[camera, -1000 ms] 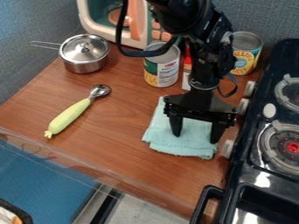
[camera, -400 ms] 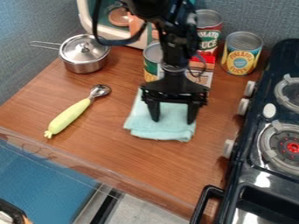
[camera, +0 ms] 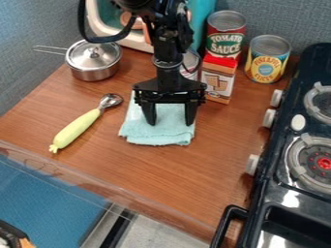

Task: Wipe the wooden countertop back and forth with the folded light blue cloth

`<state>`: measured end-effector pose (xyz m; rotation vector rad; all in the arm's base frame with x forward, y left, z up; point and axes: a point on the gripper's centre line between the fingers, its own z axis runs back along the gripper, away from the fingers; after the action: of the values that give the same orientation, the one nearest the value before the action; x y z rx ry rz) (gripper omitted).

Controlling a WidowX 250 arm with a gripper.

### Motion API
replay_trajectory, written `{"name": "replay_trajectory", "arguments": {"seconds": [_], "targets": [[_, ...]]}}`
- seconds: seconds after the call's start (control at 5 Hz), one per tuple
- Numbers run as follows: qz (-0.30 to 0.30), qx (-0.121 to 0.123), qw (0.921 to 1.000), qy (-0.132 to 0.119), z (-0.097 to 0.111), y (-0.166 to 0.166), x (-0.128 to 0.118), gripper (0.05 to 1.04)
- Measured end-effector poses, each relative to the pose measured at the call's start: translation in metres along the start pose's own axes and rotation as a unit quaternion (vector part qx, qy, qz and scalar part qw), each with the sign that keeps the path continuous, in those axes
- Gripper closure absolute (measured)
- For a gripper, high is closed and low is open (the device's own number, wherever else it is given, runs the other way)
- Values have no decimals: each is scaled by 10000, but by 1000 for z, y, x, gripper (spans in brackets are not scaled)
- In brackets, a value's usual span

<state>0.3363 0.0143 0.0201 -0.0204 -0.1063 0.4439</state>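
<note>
1. Over the middle of the counter [camera: 213, 155], your arm [camera: 169, 53] comes in from the top edge, its gripper [camera: 171, 122] hanging nearly upright, pointing down.
2. Your jaws stand spread, one to the left and one to the right, with their tips at the light-blue folded cloth [camera: 157, 135]; nothing is pinched between them.
3. To the cloth's right, you have a stretch of wood reaching to the black stove [camera: 278, 193] and its knobs; more wood lies between the cloth and the counter's slanting front edge.
4. On your left, the green-handled scoop [camera: 77, 129] lies well apart from the cloth. Just behind and right of the gripper stands a red-topped carton [camera: 218, 83].
5. The cloth's near edge runs roughly left to right, and its visible left side runs back toward the rear; the gripper hides part, so you can't tell its long axis.
</note>
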Motion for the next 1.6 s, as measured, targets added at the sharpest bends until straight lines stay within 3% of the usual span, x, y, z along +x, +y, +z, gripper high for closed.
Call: {"name": "replay_trajectory", "arguments": {"seconds": [0.4, 0.8, 1.2, 1.4, 1.6], "targets": [[-201, -137, 9992, 307, -6, -21, -26, 84], [-685, -302, 9962, 440, -7, -61, -58, 84], [-891, -545, 9926, 616, -2, -79, -92, 84], [-893, -534, 9927, 615, -2, -79, -94, 83], [-588, -511, 9955, 539, -3, -59, -83, 82]]}}
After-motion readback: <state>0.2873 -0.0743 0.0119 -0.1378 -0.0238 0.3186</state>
